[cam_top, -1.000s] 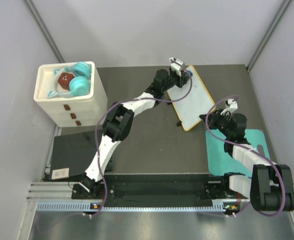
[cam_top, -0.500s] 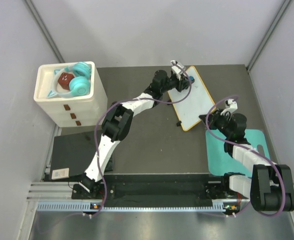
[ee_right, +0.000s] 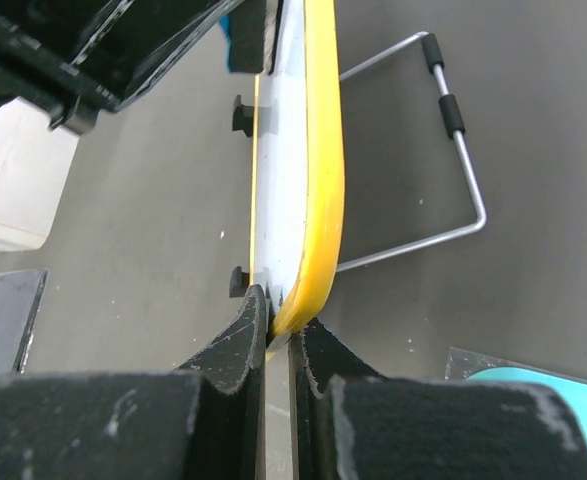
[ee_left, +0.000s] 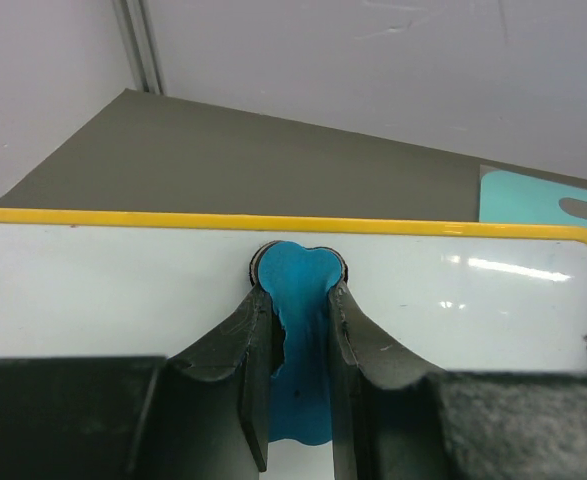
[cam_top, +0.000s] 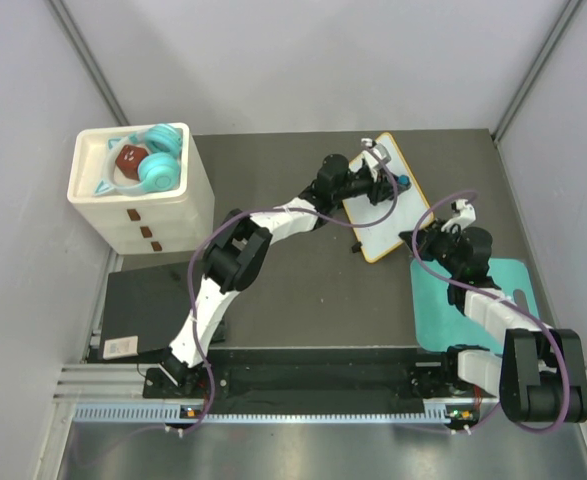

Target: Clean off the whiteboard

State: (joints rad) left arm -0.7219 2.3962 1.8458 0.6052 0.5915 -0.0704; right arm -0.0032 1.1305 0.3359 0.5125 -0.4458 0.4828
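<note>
The whiteboard (cam_top: 385, 222), white with a thin yellow frame, lies tilted at the table's back right. My left gripper (cam_top: 393, 181) is over its middle, near the right edge, shut on a blue eraser (ee_left: 295, 285) whose rounded tip presses on the white surface (ee_left: 113, 295) just inside the yellow frame. My right gripper (cam_top: 422, 236) is shut on the board's near right edge; its fingers pinch the yellow rim (ee_right: 313, 250). Two small black clips (ee_right: 241, 115) stick out from the board's left edge. The surface around the eraser shows no scribbles.
A teal mat (cam_top: 473, 300) lies under the right arm. A wire stand (ee_right: 461, 150) rests on the table beside the board. A white drawer box (cam_top: 141, 195) holding teal headphones stands at the back left, with a black slab (cam_top: 143, 310) in front of it.
My left gripper has swept toward the front and right, from the far end of the board to about its middle, with the eraser. The right gripper has kept its hold and place.
</note>
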